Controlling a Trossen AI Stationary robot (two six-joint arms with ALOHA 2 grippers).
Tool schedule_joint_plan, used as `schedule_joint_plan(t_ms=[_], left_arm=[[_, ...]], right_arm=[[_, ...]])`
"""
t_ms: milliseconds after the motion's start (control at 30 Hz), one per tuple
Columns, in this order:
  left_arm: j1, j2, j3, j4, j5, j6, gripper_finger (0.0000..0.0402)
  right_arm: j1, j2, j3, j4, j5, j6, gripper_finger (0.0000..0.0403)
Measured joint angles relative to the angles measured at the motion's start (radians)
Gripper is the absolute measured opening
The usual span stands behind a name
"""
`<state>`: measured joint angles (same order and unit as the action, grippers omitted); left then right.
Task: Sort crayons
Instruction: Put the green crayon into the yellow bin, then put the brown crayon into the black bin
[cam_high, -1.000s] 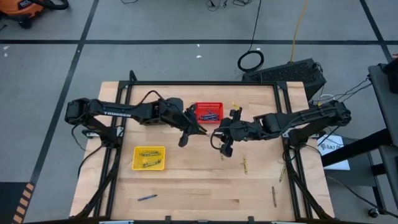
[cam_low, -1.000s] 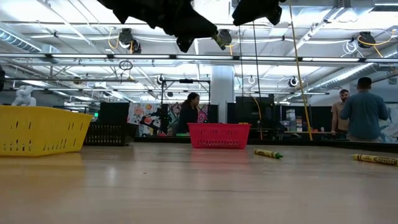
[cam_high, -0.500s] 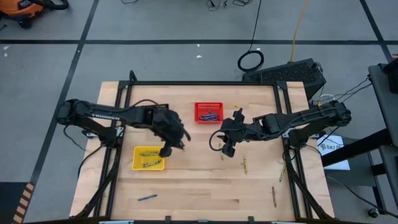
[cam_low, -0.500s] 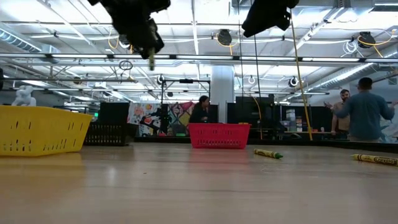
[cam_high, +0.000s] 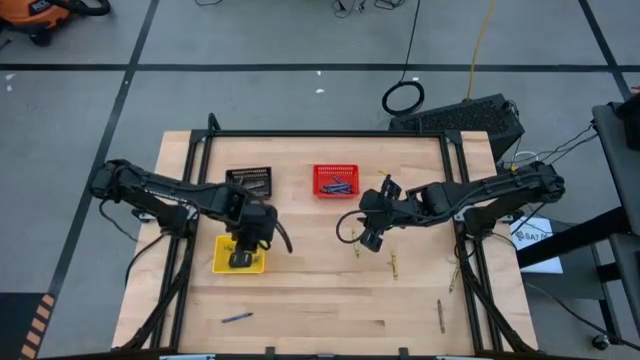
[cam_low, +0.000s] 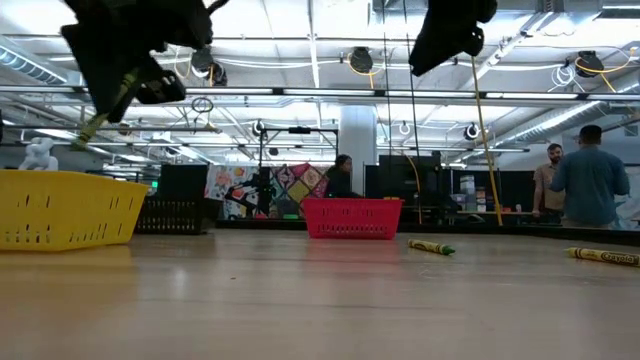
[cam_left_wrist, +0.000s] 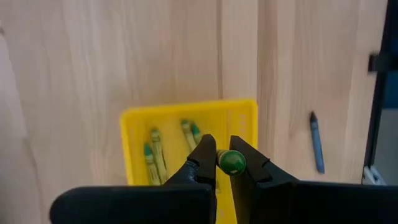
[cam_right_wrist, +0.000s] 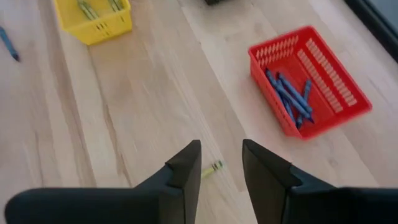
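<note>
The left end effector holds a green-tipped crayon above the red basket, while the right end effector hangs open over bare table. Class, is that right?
Not quite. The left end effector holds the green-tipped crayon above the yellow basket, not the red basket, as the left wrist view shows. The right end effector does hang open over bare table.

baskets (cam_high: 336, 181): 3 | loose crayons (cam_high: 237, 317): at least 5 | arms: 2

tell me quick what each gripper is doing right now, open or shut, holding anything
Left gripper: shut on a yellow-green crayon, above the yellow basket.
Right gripper: open, holding nothing, over the table near the red basket.
</note>
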<state>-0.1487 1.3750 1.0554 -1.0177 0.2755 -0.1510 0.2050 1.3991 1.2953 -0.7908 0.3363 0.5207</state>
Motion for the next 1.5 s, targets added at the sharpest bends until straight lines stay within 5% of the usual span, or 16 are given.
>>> schedule_joint_plan(t_ms=[500,967,1500], left_arm=[[-0.051,0.001,-0.220,0.039,-0.041,-0.107,0.0013],[-0.050,0.001,-0.280,0.071,-0.041,-0.132,0.0020],[-0.050,0.001,-0.280,0.069,-0.045,-0.132,0.0074]], right_arm=[[0.084,0.000,0.000,-0.329,-0.054,0.387,0.0105],[0.365,0.027,0.000,-0.489,-0.054,0.947,0.0105],[0.697,0.235,0.000,-0.487,-0.109,1.583,0.0105]])
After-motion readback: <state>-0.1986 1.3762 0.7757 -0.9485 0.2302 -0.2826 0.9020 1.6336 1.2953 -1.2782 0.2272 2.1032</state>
